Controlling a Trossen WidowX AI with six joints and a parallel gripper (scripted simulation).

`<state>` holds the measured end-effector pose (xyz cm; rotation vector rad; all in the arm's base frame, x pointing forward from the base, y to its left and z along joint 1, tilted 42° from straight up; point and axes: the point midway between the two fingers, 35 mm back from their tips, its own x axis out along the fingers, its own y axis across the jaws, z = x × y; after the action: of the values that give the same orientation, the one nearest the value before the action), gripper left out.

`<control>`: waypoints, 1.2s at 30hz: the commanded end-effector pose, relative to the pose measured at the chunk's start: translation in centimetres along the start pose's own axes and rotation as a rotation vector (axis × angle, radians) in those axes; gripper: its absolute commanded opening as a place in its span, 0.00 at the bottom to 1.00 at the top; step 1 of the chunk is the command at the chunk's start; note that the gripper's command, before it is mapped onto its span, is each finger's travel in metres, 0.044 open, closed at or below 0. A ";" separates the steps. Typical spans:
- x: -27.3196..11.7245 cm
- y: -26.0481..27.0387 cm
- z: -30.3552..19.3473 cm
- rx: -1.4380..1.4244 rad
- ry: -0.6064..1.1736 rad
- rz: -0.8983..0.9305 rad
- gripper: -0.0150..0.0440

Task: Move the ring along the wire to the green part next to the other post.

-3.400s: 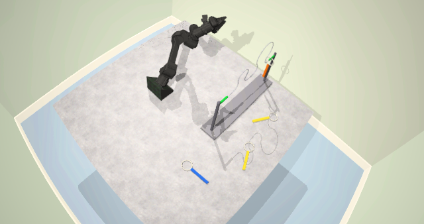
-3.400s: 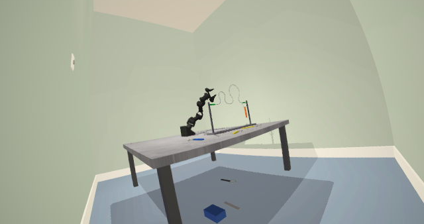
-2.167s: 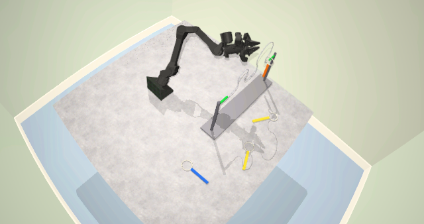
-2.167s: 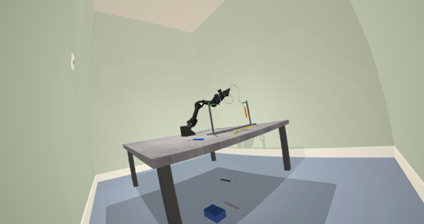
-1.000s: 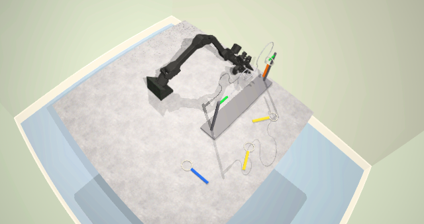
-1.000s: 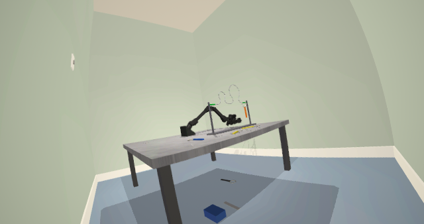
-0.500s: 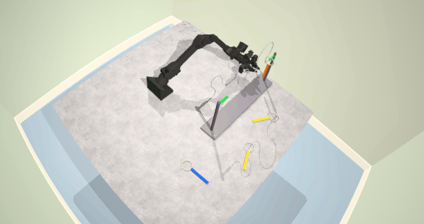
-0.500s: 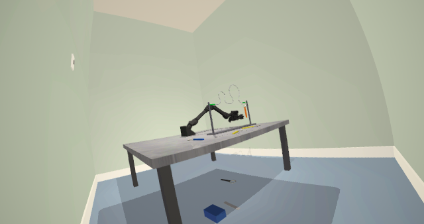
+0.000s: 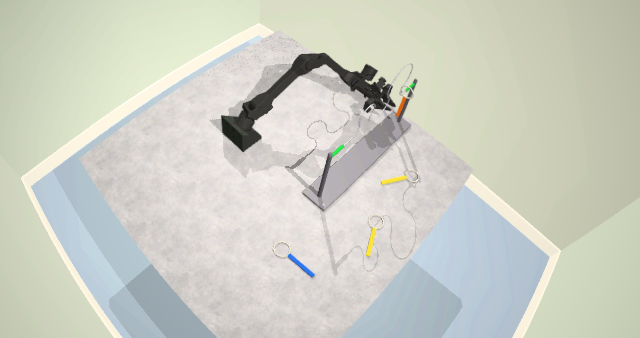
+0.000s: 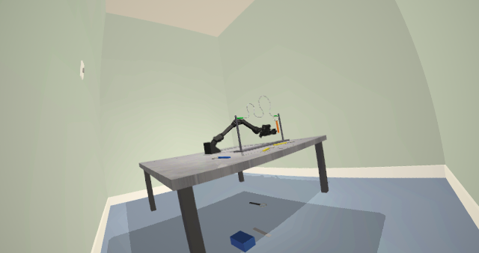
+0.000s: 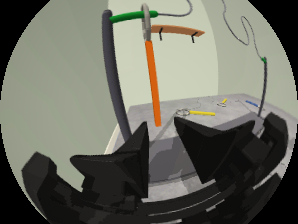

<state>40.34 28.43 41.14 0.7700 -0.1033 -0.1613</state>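
Have the tool [image 9: 393, 105] [image 10: 276, 132] [image 11: 160, 121] partly spread, with nothing pinched, pointing toward the lower end of the orange handle [image 9: 401, 106] [image 10: 278, 126] [image 11: 153, 85]. In the wrist view, see that end between the fingertips in outline; can't tell the exact gap in depth. Find the ring [image 9: 413, 94] [image 10: 275, 118] [image 11: 146, 25] hanging on the green part [image 9: 410, 86] [image 10: 275, 115] [image 11: 125, 17] beside the near post [image 9: 408, 101] [image 10: 281, 127] [image 11: 109, 50], well apart from the other post [image 9: 324, 175] [image 10: 238, 133] [image 11: 264, 85]. On the worktop [image 9: 200, 203] [image 10: 179, 167], see two yellow handles [image 9: 394, 180] [image 10: 280, 144] [image 11: 202, 113] and a blue one [image 9: 301, 265] [image 10: 224, 157] [image 11: 252, 104], all lying flat.
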 end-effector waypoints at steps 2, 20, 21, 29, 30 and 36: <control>0.8 0.2 -0.2 0.000 0.003 0.003 0.53; 3.6 0.2 -0.1 -0.001 0.001 0.005 0.53; 3.8 0.2 -0.1 -0.001 0.001 0.005 0.53; 5.1 0.1 -0.1 -0.002 0.000 0.006 0.53; 5.2 0.1 -0.1 -0.002 0.000 0.006 0.53; 5.8 0.1 -0.1 -0.002 0.000 0.007 0.53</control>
<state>45.73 27.32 41.45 0.7655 -0.1093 -0.1601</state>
